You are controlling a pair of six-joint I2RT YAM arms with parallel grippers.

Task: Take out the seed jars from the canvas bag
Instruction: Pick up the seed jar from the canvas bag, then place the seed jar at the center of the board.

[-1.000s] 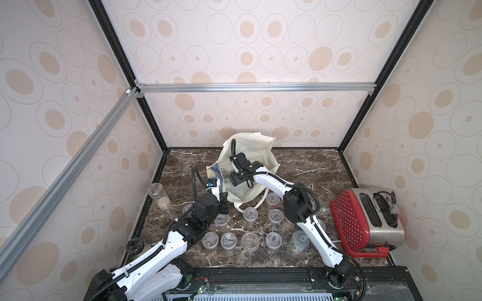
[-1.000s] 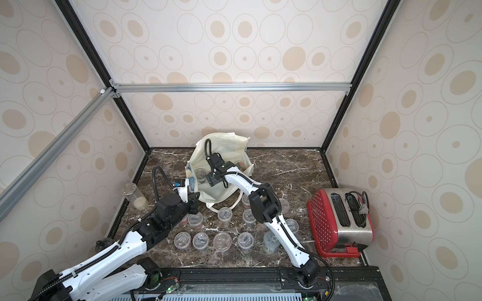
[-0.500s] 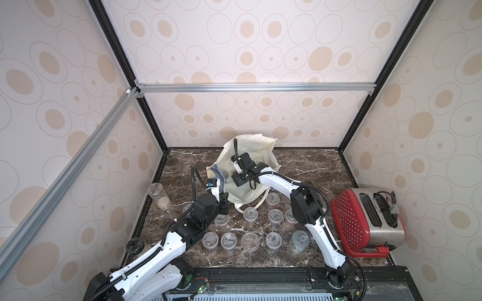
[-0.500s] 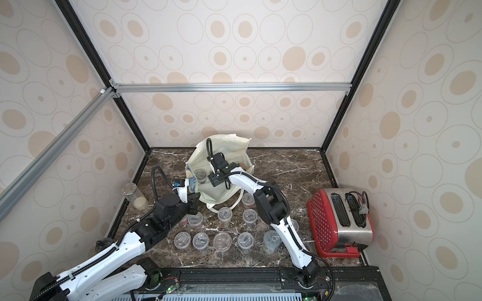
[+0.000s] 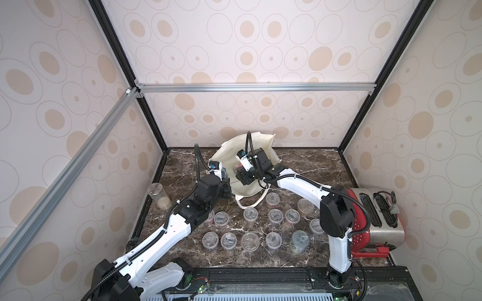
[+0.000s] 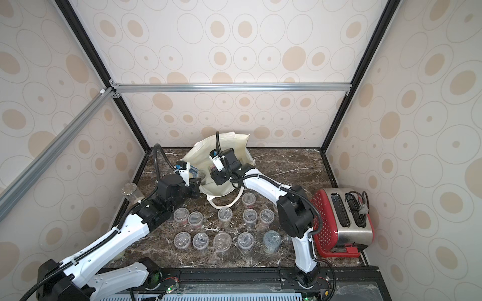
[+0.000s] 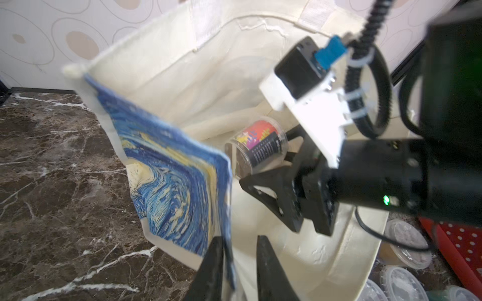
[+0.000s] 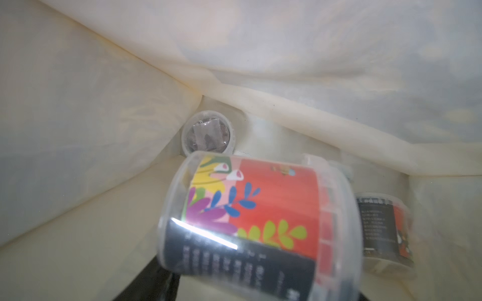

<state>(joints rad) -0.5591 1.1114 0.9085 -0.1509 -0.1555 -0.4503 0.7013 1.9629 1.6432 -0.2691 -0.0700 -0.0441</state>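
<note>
The mouth of the canvas bag (image 5: 262, 143) is partly filled by the right claw (image 7: 264, 159) and its red-labelled seed jar (image 8: 250, 216). A clear-lidded jar (image 8: 207, 135) sits deeper in, seemingly behind them. The left claw (image 7: 240, 250) straddles the bag's printed edge. Rows of seed jars (image 5: 250, 215) crowd the near desk (image 5: 313, 166), some of them between bag and toaster (image 5: 375, 211).

Bright even light; blurred wrist views, glare on seed jar (image 8: 260, 226).

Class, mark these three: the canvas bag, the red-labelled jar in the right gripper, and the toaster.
canvas bag (image 7: 208, 78), left wrist view, cream inner wall.
red-labelled jar (image 8: 273, 203), right wrist view, red label.
toaster (image 5: 387, 234), a top view, silver end face.
</note>
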